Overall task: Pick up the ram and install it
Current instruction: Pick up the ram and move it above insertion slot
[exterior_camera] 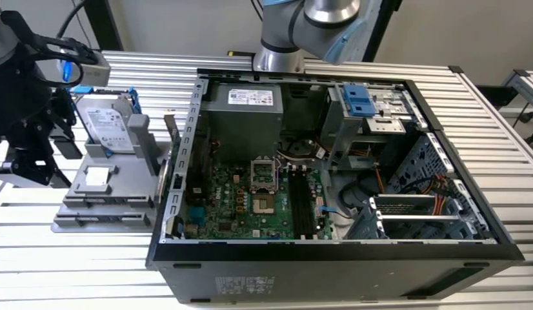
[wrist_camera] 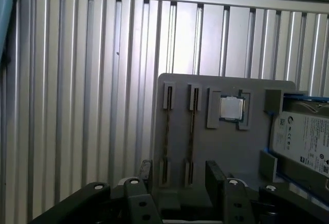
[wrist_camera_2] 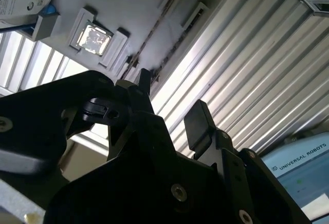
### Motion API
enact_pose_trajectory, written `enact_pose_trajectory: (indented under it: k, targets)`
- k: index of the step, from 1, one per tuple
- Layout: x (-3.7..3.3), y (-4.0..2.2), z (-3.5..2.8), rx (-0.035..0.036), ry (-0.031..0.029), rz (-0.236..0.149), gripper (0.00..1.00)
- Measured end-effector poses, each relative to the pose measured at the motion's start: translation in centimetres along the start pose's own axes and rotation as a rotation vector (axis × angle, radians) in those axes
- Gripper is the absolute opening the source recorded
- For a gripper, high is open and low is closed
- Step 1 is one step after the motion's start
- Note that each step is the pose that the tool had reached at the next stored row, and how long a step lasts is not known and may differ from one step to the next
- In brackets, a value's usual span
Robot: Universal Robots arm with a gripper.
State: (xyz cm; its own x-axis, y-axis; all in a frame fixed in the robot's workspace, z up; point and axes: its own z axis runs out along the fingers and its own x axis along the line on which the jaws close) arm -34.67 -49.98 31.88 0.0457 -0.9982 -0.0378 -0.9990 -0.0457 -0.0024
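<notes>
Close to the grey holder [wrist_camera: 226, 147] on the surface [wrist_camera: 77, 106], the tool [wrist_camera: 180, 167] stands open and holds nothing, near a hard drive [wrist_camera: 293, 154] with a white printed label [wrist_camera: 308, 131].

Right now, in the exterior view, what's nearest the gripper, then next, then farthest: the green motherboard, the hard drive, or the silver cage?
1. Hard drive, at the exterior view's left, right beside the gripper.
2. Green motherboard, in the middle of the case.
3. Silver cage, inside the case at the exterior view's right.
</notes>
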Motion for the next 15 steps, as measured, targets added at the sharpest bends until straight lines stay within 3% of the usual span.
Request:
enact_pose_trajectory:
  k: [15]
  targets:
    - [0.24, 0.01, 1.79, 0.0001, 0.0001, 0.0, 1.0]
